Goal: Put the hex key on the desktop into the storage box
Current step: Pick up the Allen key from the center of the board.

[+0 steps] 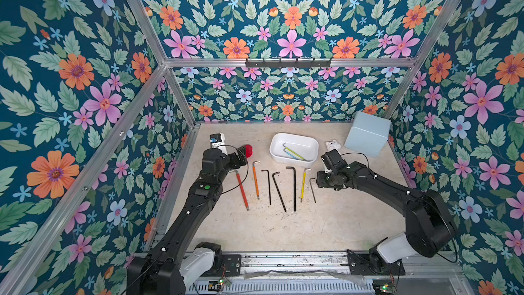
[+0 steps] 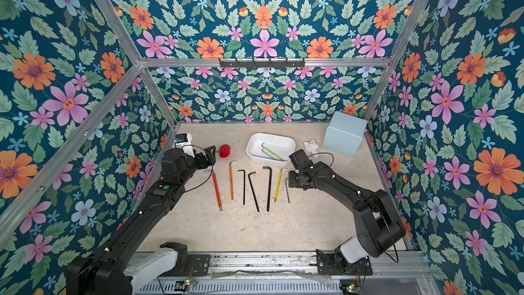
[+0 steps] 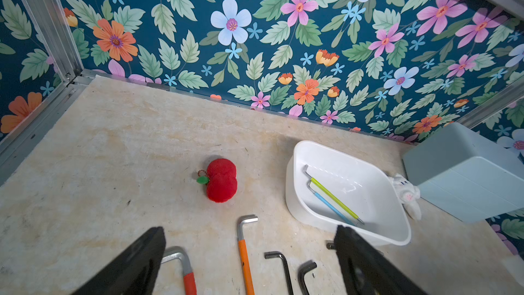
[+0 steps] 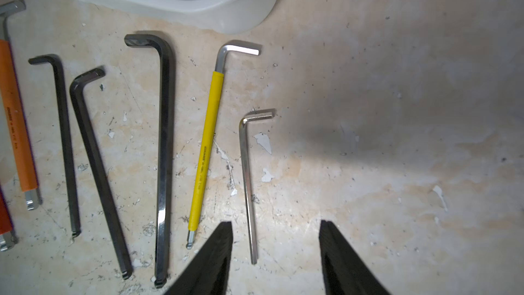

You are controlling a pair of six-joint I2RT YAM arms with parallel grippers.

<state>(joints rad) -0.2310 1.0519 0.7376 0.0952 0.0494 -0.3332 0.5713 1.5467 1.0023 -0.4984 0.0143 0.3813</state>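
Left arm (image 1: 181, 217): matte black boxy links with rounded joint housings. Left base housing (image 1: 198, 261) pale grey-white. Round green dot (image 1: 207, 187) on one link. Small white clips (image 1: 188, 211) along the links. Thin black left cable (image 1: 247, 167) loops out by the wrist.

Right arm (image 1: 382, 187): same black links and white clips. Right base housing (image 1: 395, 246) white; thin black right cable (image 1: 355, 153) at the wrist.

Black base plate (image 1: 231, 265) under each arm, screw heads visible.

Left end effector (image 3: 249, 228) and right end effector (image 4: 275, 222): black tapered fingers (image 4: 215, 259), finely ribbed inner faces.

Top views overlook everything; wrist cameras hover seemingly near the desktop (image 4: 397, 103)
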